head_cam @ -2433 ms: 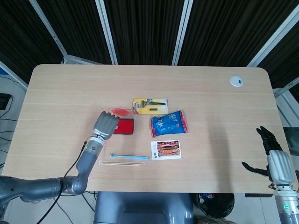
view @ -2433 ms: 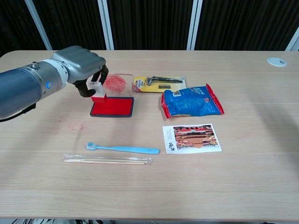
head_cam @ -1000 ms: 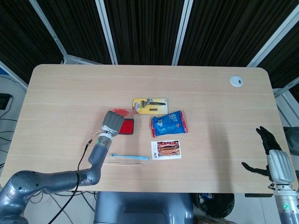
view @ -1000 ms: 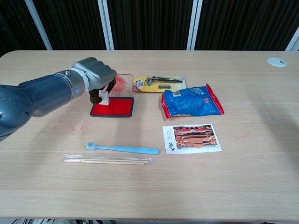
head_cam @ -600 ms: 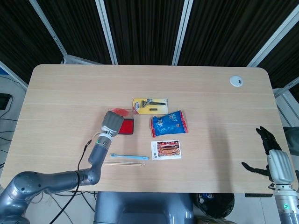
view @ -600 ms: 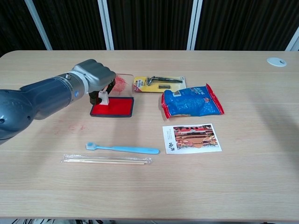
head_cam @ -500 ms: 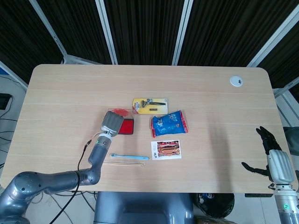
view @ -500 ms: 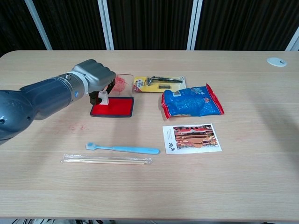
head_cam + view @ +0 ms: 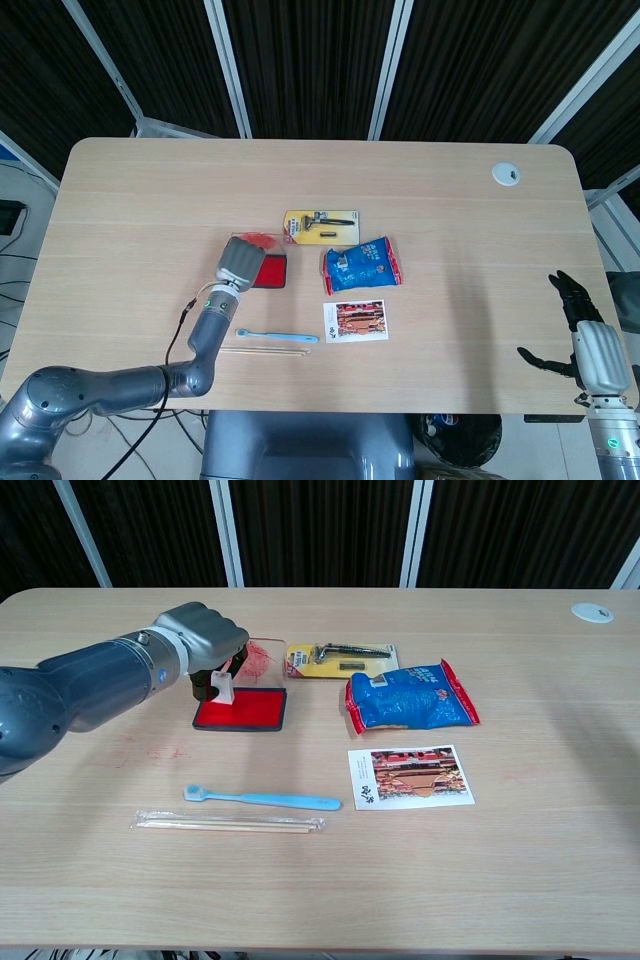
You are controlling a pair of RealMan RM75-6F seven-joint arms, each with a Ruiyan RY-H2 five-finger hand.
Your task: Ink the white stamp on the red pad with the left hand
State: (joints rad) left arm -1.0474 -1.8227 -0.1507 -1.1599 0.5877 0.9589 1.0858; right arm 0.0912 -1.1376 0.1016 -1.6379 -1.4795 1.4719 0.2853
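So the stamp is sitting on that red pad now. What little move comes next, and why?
Probably a slight press down, then a straight lift. The left hand grips the white stamp, whose base seems to rest on the red pad near its back left corner, so the face should be taking ink.

I'm working in a lab-like room: a plain wooden desk (image 9: 150,200) under my hands, dark slatted wall panels (image 9: 300,60) beyond it.
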